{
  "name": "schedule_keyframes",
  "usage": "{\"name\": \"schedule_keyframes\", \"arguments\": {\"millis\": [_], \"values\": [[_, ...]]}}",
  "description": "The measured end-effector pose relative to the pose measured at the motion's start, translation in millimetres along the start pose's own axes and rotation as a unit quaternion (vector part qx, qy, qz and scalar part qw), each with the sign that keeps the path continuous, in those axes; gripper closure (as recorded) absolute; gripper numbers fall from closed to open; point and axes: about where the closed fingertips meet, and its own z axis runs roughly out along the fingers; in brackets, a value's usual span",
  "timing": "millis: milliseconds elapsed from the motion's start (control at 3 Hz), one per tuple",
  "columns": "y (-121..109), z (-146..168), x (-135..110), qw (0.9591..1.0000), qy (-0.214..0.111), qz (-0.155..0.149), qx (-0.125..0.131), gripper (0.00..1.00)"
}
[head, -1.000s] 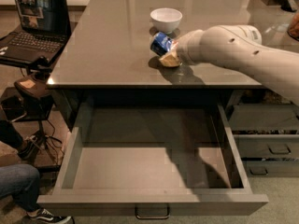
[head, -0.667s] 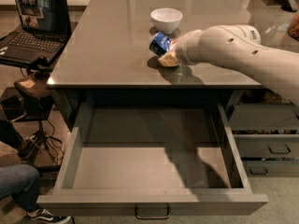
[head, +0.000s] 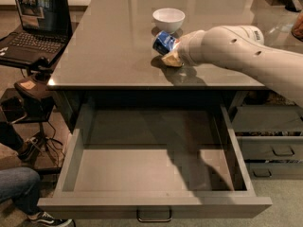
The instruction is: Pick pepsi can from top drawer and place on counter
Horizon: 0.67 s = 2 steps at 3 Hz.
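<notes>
The pepsi can, blue with a silver end, is tilted just over the counter, right in front of the white bowl. My gripper is opening around it, reaching in from the right on the white arm; one tan finger shows below the can, low against the counter surface. The top drawer is pulled wide open below the counter's front edge; its grey floor is bare and its dark handle is at the front.
A white bowl stands on the counter just behind the can. A laptop sits on a side stand at left. A seated person's leg and shoe are at lower left. Narrower drawers are at right.
</notes>
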Motion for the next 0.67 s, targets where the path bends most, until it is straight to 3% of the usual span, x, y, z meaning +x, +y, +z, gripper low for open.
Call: {"name": "schedule_keyframes", "arguments": {"millis": [333,667], "values": [[0.0,0.0,0.0,1.0000,0.000,0.000,0.000,0.00],[0.0,0.0,0.0,1.0000,0.000,0.000,0.000,0.00]]}}
